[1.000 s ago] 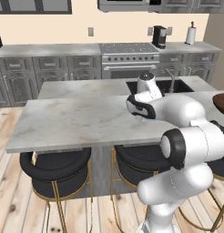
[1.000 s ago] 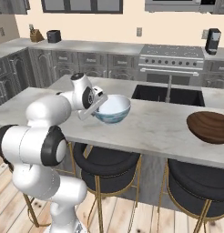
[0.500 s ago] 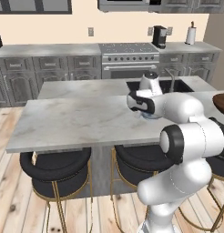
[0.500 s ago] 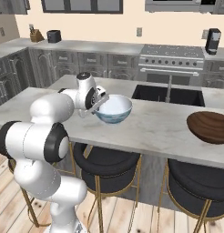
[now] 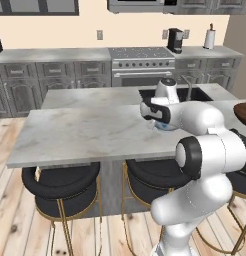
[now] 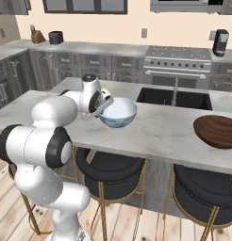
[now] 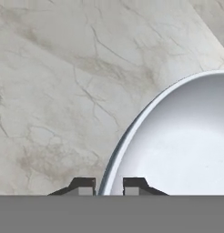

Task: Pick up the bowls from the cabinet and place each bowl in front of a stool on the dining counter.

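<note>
The white bowl (image 6: 119, 113) with a blue-green outside rests on the dining counter (image 6: 155, 134), above a black stool (image 6: 111, 167). My gripper (image 6: 104, 106) is at its left rim. In the hand view the two fingertips (image 7: 84, 184) straddle that rim, one outside and one inside the bowl (image 7: 186, 136), and my gripper (image 7: 109, 185) is still open. From the left base view my hand (image 5: 155, 115) hides most of the bowl (image 5: 167, 126). The dark brown wooden bowl (image 6: 217, 132) sits on the counter to the right, above another stool (image 6: 205, 188). Grey cabinets are in view along the back wall.
A sink with a faucet (image 6: 174, 94) is set into the counter just behind the white bowl. Beyond the island stand a steel range (image 6: 177, 63) and a coffee machine (image 6: 220, 43). Black stools (image 5: 62, 182) line the counter's near side.
The hand and the white bowl have hardly moved; the bowl stays on the counter with the fingers at its rim.
</note>
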Motion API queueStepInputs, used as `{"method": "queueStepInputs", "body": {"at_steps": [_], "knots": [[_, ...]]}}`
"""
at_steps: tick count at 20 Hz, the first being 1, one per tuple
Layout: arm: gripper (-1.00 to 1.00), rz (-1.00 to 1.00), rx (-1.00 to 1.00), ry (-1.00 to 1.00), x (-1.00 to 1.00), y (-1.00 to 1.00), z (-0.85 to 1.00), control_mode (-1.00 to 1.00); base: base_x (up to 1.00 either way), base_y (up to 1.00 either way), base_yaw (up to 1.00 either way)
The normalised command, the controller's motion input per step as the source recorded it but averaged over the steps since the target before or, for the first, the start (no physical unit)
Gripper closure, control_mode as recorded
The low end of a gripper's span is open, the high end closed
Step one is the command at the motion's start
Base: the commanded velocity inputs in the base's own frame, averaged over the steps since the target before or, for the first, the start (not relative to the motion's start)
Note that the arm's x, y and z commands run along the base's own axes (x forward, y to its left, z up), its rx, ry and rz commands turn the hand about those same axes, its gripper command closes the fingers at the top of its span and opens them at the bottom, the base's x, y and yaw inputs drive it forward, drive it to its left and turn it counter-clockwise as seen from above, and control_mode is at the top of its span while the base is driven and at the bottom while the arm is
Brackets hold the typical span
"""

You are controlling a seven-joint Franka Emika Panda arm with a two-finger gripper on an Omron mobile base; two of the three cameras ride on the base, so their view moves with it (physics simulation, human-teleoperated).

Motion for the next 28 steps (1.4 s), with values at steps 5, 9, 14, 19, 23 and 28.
{"method": "queueStepInputs", "body": {"at_steps": [5, 9, 14, 19, 23, 28], "knots": [[-1.0, 0.0, 0.01, 0.0, 0.0, 0.0, 0.0, -1.0, 0.0, 0.0, 0.0], [-1.0, 0.0, -0.01, 0.0, 0.0, 0.0, 0.15, -1.0, 0.0, 0.0, 0.0], [-1.0, -0.01, -0.04, 0.0, -0.14, 0.0, 0.72, -1.0, 0.0, 0.0, 0.0], [-1.0, -0.09, 0.01, 0.01, -0.8, 0.0, 1.0, -1.0, 0.0, 0.0, 0.0], [-1.0, -0.2, 0.02, 0.07, -0.83, -0.03, 1.0, -1.0, 0.0, 0.0, 0.0], [-1.0, -0.17, 0.05, 0.05, -1.0, -0.01, 0.56, -1.0, 0.0, 0.0, 0.0]]}}
